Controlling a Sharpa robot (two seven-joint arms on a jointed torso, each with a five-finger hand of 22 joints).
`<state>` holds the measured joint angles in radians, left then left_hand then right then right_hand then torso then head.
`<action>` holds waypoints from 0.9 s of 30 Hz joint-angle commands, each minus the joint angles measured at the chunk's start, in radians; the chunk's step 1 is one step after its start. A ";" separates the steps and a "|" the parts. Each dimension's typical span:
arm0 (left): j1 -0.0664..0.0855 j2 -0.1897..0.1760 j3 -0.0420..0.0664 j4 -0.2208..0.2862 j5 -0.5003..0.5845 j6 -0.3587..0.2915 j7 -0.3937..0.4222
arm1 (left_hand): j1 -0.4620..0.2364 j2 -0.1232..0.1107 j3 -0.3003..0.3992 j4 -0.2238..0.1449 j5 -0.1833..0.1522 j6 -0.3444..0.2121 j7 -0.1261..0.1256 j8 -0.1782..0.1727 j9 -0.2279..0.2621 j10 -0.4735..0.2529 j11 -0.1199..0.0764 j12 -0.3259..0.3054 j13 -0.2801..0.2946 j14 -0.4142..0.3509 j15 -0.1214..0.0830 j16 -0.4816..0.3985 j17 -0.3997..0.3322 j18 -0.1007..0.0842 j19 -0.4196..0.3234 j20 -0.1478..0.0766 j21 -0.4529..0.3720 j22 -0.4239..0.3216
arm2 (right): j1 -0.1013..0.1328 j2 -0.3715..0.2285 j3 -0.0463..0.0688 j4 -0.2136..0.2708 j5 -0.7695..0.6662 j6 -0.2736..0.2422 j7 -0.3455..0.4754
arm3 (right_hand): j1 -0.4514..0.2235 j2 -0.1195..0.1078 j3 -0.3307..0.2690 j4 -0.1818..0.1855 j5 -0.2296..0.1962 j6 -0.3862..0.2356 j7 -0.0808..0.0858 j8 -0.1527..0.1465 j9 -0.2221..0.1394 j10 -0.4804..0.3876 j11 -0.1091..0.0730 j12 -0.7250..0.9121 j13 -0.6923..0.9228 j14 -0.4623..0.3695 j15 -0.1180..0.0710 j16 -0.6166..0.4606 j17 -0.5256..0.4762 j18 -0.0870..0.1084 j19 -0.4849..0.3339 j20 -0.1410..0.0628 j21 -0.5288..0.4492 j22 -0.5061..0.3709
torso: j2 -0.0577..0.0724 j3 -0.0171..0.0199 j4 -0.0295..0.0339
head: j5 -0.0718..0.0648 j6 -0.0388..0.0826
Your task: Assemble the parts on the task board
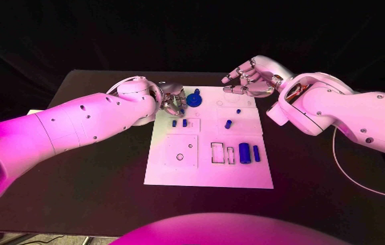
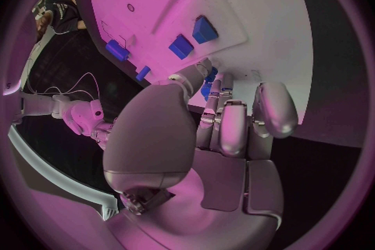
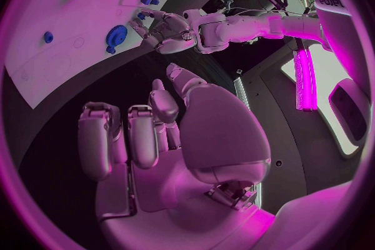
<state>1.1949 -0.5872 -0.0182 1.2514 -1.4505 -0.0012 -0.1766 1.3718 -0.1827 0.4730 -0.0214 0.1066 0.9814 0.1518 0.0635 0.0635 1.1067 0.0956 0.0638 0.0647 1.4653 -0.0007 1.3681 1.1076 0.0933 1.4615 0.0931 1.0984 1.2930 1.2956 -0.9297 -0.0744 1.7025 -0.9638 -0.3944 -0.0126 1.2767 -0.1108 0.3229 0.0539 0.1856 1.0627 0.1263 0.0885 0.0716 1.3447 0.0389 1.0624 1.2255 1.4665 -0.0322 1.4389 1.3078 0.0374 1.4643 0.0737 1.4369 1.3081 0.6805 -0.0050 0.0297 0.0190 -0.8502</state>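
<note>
trouble first, in the head view: your left hand (image 1: 170, 101) sits at the far left corner of the task board (image 1: 210, 175), its fingers curled right beside the round blue part (image 1: 195, 97), and you cannot tell from here whether they pinch anything. if they nudge that part sideways it could tip or skid across the plate, and the two small blue pegs (image 1: 179, 123) just near that hand could be knocked out of their seats. your right hand (image 1: 250, 79) hovers over the far right edge of the board, fingers apart and loosely bent, holding nothing. the board's recesses serve as the containers here: near the right side a fat blue block (image 1: 243, 150) and a slim blue bar (image 1: 257, 153) lie beside two outlined slots (image 1: 218, 152) that look unfilled, and two more small blue pieces (image 1: 230, 123) sit further up. in the left wrist view, the left hand's fingers (image 2: 234, 128) are drawn together with something blue at their tips, though whether it is gripped or only touched stays unclear; blue blocks (image 2: 193, 38) lie beyond on the board. in the right wrist view, the right hand's fingers (image 3: 125, 140) are spread and empty above the dark bench (image 3: 78, 90), and the left hand is seen across the board beside the round blue part.
</note>
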 commanded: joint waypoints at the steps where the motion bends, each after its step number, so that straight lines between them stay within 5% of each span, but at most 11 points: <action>1: 0.000 0.000 0.000 0.000 0.010 -0.006 -0.009 | -0.003 -0.004 -0.011 -0.002 0.004 -0.010 0.003 -0.001 0.001 -0.028 0.006 -0.002 -0.001 0.021 0.010 -0.003 -0.002 -0.001 -0.001 0.008 -0.012 -0.006 | -0.001 0.000 0.000 -0.002 -0.002 0.011 0.007 | 0.005 0.008 0.001 0.005 0.006 0.002 0.003 0.001 -0.001 -0.007 0.001 -0.001 -0.001 0.066 -0.002 -0.004 0.085 0.014 -0.008 -0.002 -0.003 0.041 | 0.000 -0.0004 -0.0001 | 0.001 0.000; 15: 0.000 -0.032 0.000 0.022 0.033 -0.021 -0.014 | 0.002 0.001 -0.044 -0.010 0.008 -0.021 0.010 0.001 0.002 -0.072 0.013 0.000 -0.001 0.017 0.016 -0.005 -0.017 0.004 -0.004 0.016 -0.036 -0.019 | -0.001 0.001 0.000 -0.026 -0.010 0.028 -0.010 | 0.009 0.009 0.000 0.005 0.010 0.001 0.003 0.001 -0.001 -0.021 0.001 -0.027 -0.019 0.065 -0.002 -0.007 0.081 0.017 -0.013 -0.002 -0.010 0.031 | -0.001 -0.0013 -0.0001 | 0.002 0.002; 19: 0.000 -0.069 0.007 0.050 0.086 -0.034 -0.014 | 0.006 0.004 -0.049 -0.012 0.008 -0.015 0.010 0.004 0.003 -0.071 0.013 0.003 0.000 0.017 0.016 -0.004 -0.016 0.006 -0.006 0.017 -0.044 -0.024 | -0.001 -0.001 0.000 -0.047 -0.066 0.047 -0.027 | 0.028 0.011 0.021 0.009 0.013 -0.014 0.010 -0.005 -0.002 -0.260 0.008 -0.457 -0.316 0.034 0.005 -0.086 -0.007 0.047 -0.088 0.002 -0.103 -0.105 | 0.001 -0.0021 0.0005 | -0.005 0.006; 24: 0.000 -0.119 0.015 0.070 0.269 -0.090 0.013 | 0.013 0.018 -0.047 -0.015 0.016 -0.003 0.013 0.008 0.004 -0.042 0.011 0.020 0.004 0.013 0.015 -0.009 -0.031 0.011 -0.011 0.017 -0.066 -0.036 | -0.001 -0.001 0.000 -0.087 -0.181 0.059 -0.073 | 0.063 -0.004 0.082 0.002 -0.007 -0.018 0.023 -0.002 0.000 -0.279 0.032 -0.718 -0.579 0.019 0.022 -0.144 -0.070 0.054 -0.103 0.013 -0.138 -0.143 | -0.002 -0.0016 0.0021 | -0.006 0.006; 27: 0.000 -0.151 0.017 0.076 0.537 -0.190 0.120 | 0.021 0.039 -0.021 -0.017 0.016 0.035 0.020 0.024 0.009 0.009 0.009 0.045 0.009 -0.007 0.012 -0.037 -0.086 0.023 -0.033 0.016 -0.135 -0.075 | -0.002 0.006 0.000 -0.119 -0.332 0.092 -0.118 | 0.084 -0.010 0.111 -0.013 -0.011 -0.005 0.025 0.005 0.002 -0.271 0.037 -0.823 -0.699 0.022 0.025 -0.155 -0.082 0.054 -0.100 0.020 -0.143 -0.148 | -0.002 -0.0008 0.0033 | -0.006 0.012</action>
<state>1.1945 -0.7320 -0.0030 1.3213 -1.2098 -0.0785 -0.1619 1.3930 -0.1509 0.4444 -0.0380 0.1189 1.0055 0.1701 0.0830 0.0710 1.1014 0.1052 0.1013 0.0719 1.4655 0.0130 1.3378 1.0330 0.1032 1.4360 0.1072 0.9769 1.2259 1.2954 -0.9277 -0.0743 1.5918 -1.1085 -0.3552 -0.0649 1.3532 -0.1215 0.4254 0.0433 0.1793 1.0485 0.1459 0.0884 0.0729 1.0636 0.0756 0.2647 0.5574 1.4664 -0.0141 1.2880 1.2284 0.0845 1.3621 0.0861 1.2994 1.1610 0.6794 -0.0071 0.0317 0.0123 -0.8423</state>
